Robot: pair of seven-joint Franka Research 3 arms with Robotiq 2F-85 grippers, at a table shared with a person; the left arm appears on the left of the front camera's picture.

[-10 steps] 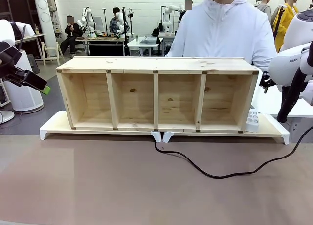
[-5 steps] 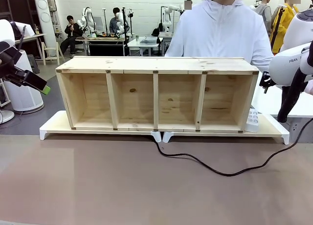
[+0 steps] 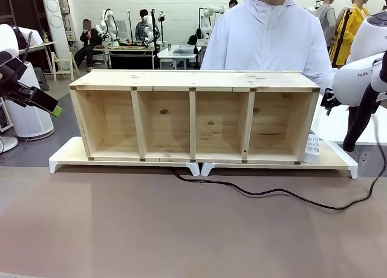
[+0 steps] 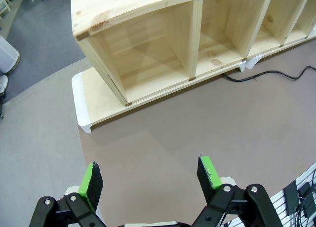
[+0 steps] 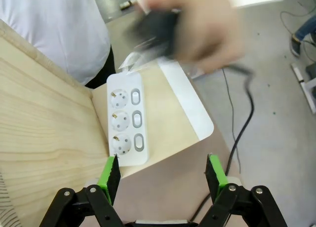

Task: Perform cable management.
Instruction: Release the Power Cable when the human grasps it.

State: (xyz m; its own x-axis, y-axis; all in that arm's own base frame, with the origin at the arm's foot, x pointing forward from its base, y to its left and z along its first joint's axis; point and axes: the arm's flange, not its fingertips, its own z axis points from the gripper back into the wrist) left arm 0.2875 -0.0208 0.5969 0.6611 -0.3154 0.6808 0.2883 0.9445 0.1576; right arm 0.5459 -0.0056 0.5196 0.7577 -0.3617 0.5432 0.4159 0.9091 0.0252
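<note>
Front view: the cable (image 3: 272,193) lies on the brown worktop (image 3: 151,229), running from under the wooden shelf (image 3: 193,115) out toward the right edge. The left claw (image 4: 150,175) hangs wide open and empty above the worktop near the shelf's end. The right claw (image 5: 163,175) hovers open and empty over the white power strip (image 5: 126,118), where a person's blurred hand (image 5: 190,27) holds a dark part of the cable.

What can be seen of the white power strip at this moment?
The power strip is a white plastic bar with three round sockets, each beside an oval switch. It lies flat on the pale wooden board, alongside the end wall of the wooden shelf. Nothing is plugged into the sockets. In the front view it peeks out past the shelf's right end.
</note>
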